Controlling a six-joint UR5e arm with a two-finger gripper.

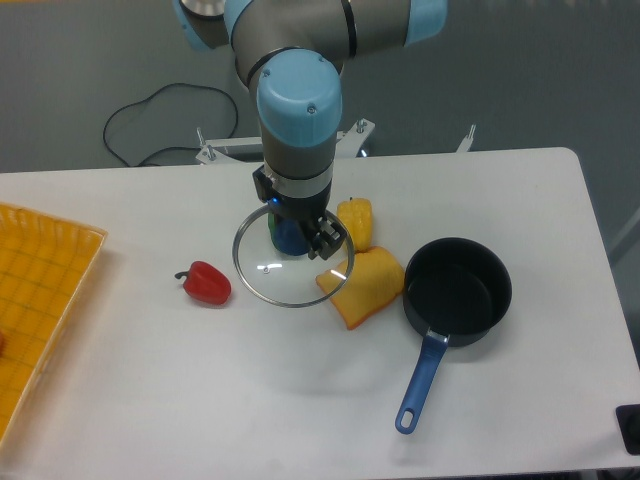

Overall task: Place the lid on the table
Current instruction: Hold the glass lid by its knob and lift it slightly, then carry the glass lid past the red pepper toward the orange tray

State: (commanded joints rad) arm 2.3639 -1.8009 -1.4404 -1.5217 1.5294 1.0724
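The round glass lid [268, 270] with a thin metal rim hangs level over the white table [250, 390], between the red pepper and the yellow cloth. Its dark blue knob [289, 236] sits under my wrist, and my gripper [293, 232] is shut on that knob from above. The arm hides most of the fingers. The rim does not touch the tabletop; it overlaps the left edge of the yellow cloth in the view.
A red pepper [206, 284] lies left of the lid. A yellow cloth [366, 287] and a yellow object [356, 221] lie to its right. The dark blue-handled saucepan [456, 290] stands further right. A yellow gridded tray [35, 300] fills the left edge.
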